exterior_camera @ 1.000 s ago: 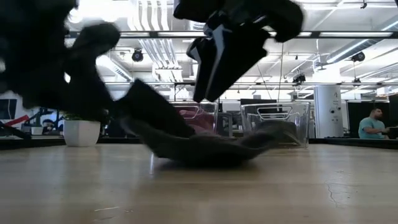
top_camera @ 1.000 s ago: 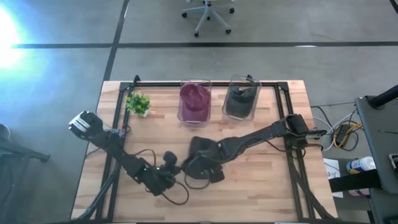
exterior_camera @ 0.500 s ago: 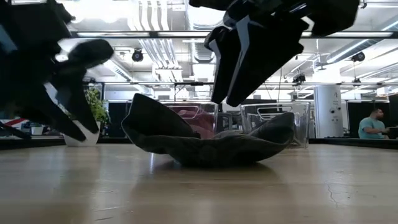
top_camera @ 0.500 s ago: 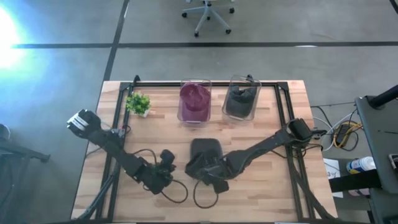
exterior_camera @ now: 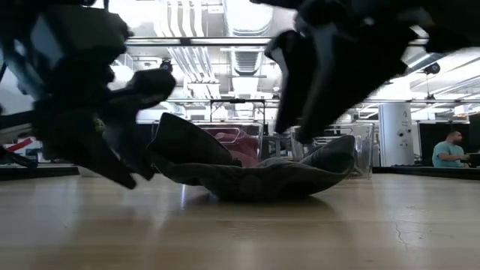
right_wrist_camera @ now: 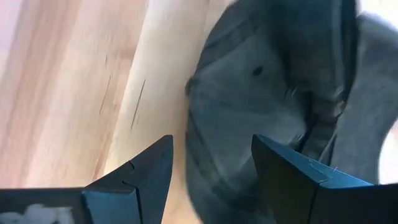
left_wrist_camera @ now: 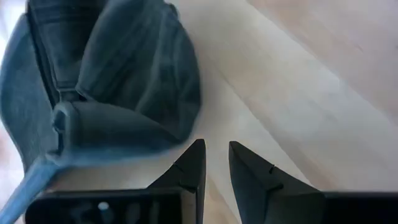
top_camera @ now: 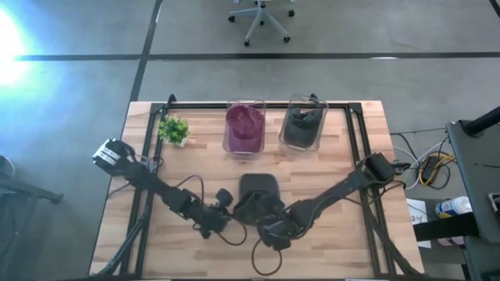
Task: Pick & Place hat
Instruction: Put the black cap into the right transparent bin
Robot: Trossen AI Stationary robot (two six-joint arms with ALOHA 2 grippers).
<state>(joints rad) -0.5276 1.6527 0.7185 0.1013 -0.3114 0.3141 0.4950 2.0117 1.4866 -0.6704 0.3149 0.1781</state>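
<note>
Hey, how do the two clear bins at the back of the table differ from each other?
The left bin holds something purple or maroon; the right bin holds something dark grey. The left bin sits nearer the small potted plant; the right bin sits nearer the table's right edge. Both are clear, upright, alike in size and side by side along the back edge.

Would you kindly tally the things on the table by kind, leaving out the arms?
Hats: 3, dark grey hat on the wood, purple hat in the left bin and dark grey hat in the right bin.
Clear bins: 2, purple-filled bin and dark-filled bin.
Potted plants: 1, small plant.
Total: 6
</note>
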